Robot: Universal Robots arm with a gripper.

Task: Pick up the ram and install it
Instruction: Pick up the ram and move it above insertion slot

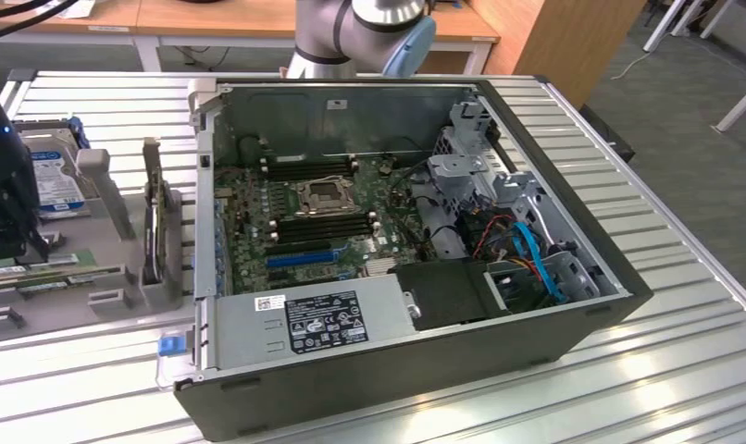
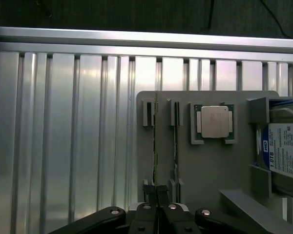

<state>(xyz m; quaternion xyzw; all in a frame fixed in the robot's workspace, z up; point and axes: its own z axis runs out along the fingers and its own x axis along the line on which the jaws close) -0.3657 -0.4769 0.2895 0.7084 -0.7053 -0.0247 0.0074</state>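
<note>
Gripper [image 2: 156,194]: jaws pressed together on the near end of the ram [image 2: 156,141], at the gray holder tray's [image 2: 210,165] near edge.
Ram: held on edge above the tray's outermost slot.
Second stick [image 2: 176,141]: parallel, in the tray's next slot.
Processor chip [image 2: 214,122]: flat in the tray's pocket beyond the sticks.
Hard drive [image 2: 283,153]: at the tray's opposite side.
Bench [image 2: 63,136]: ribbed metal under the tray.

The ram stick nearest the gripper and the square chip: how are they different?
The ram stick is long and thin; the chip is small and square. The ram stick stands on edge; the chip lies flat. Only the chip sits in the grey tray.
</note>
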